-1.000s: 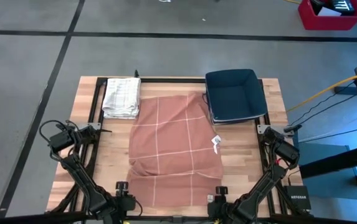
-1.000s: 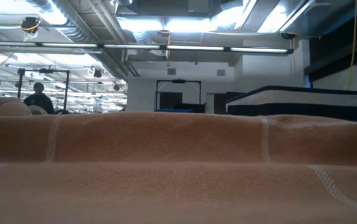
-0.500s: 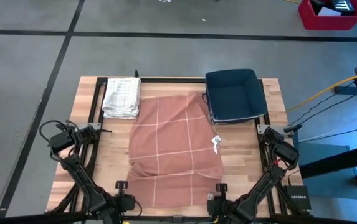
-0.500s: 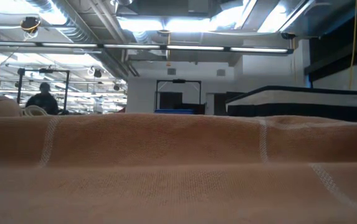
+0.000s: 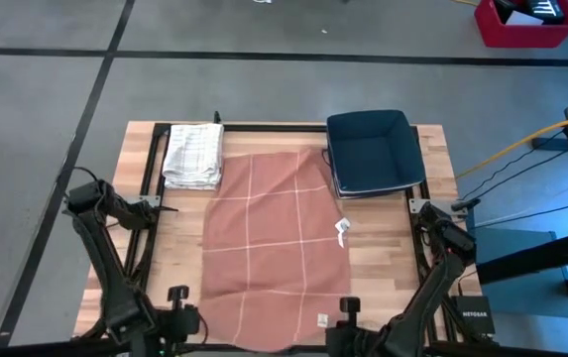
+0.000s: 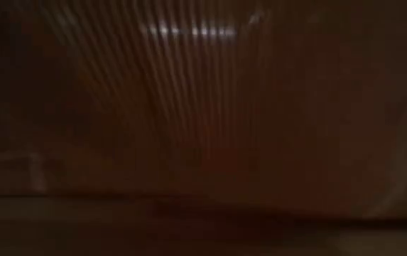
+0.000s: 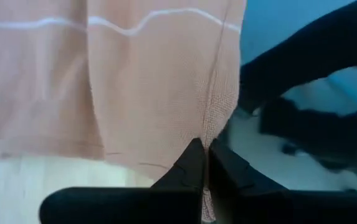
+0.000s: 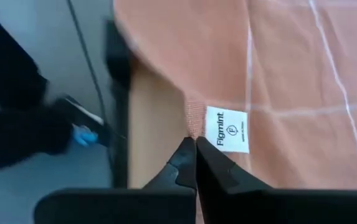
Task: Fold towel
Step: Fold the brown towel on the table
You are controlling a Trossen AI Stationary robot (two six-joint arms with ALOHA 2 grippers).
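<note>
A terracotta towel (image 5: pixel 274 238) with white grid lines lies spread down the middle of the wooden table; its far part rests on the tabletop and its near edge is raised. My left gripper (image 5: pixel 200 323) is shut on the near left corner, and my right gripper (image 5: pixel 333 327) is shut on the near right corner beside a white label (image 8: pixel 229 129). In the low view the hanging cloth (image 6: pixel 203 128) fills the whole picture, dark. My left gripper pinches the towel's side hem at its near left corner (image 7: pixel 212 127) between its two fingers, slanting down. The cloth hangs from there, clear of the table. My right gripper pinches the near right corner (image 8: pixel 194 123) next to the label, between its two fingers, slanting down, the corner lifted off the wood.
A folded white checked cloth (image 5: pixel 193 154) lies at the far left of the table. A dark blue bin (image 5: pixel 373 151) stands at the far right, touching the towel's far right corner. Bare wood (image 5: pixel 393 238) lies on either side of the towel.
Both grippers have shut on the towel's near corners and risen. The near edge has been lifted off the table, the crease across the near part has been drawn out flat, and the far part has stayed where it was. The raised cloth now blocks the low view.
</note>
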